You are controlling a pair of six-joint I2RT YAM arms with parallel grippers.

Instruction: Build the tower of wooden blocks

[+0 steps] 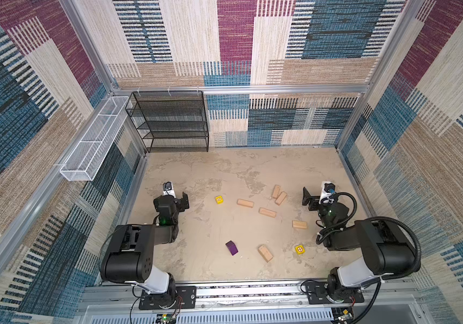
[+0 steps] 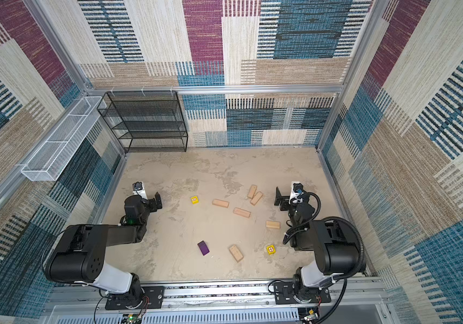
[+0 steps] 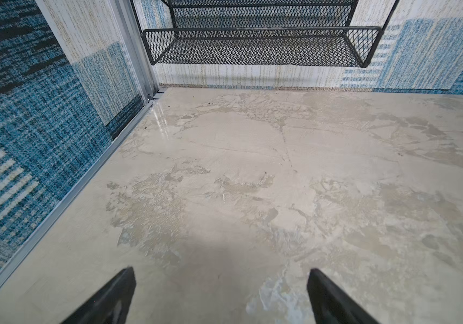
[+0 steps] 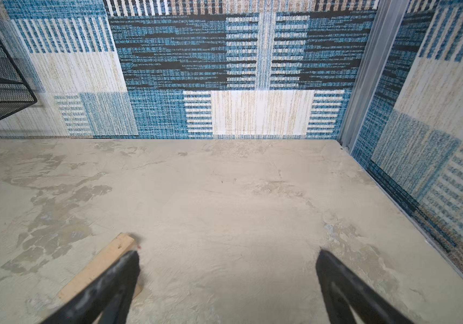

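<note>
Tan bricks (image 1: 245, 203), 6 of them, 2 yellow cubes (image 1: 219, 199) and 1 purple block (image 1: 232, 248) lie scattered flat across the table (image 1: 196, 168), unstacked. Left gripper (image 3: 221, 270) and right gripper (image 4: 227, 252) gape wide, gripping nothing.

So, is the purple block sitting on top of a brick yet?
No, in a top view the purple block lies alone on the table, apart from the nearest tan brick.
</note>
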